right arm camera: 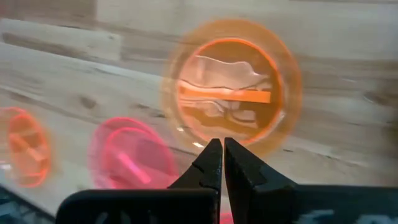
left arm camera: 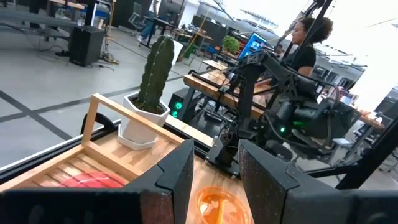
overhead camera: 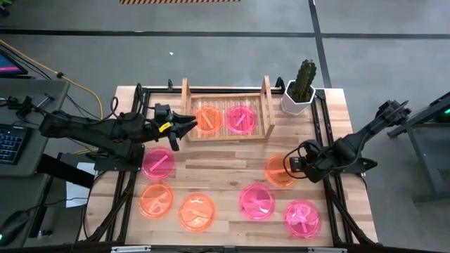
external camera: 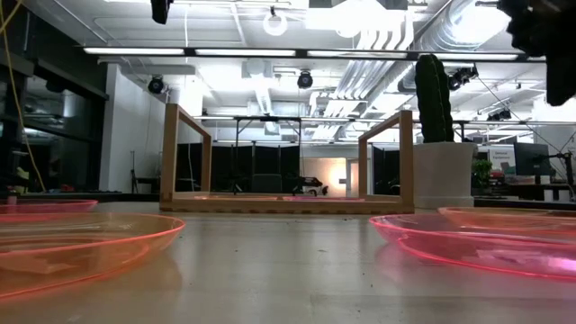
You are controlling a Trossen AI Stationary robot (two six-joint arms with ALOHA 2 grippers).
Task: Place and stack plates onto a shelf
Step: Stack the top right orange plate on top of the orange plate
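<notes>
My right gripper [right arm camera: 222, 152] hovered clenched, empty, over a translucent neon orange round plastic plate [overhead camera: 278, 171] lying on the worktop [overhead camera: 232, 165]. My left gripper [overhead camera: 184, 125] stretched released beside the light-wood shelf [overhead camera: 226, 118].

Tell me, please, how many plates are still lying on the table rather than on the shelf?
6: a pink plate near the left gripper, two orange plates front left, two pink plates front right, and an orange plate beside the right gripper.

Plates [overhead camera: 254, 200]: neon pink and orange, translucent. Shelf [overhead camera: 226, 133]: light wood, slatted. Surface [overhead camera: 225, 169]: pale wood grain. Cactus pot [overhead camera: 295, 100]: white.
</notes>
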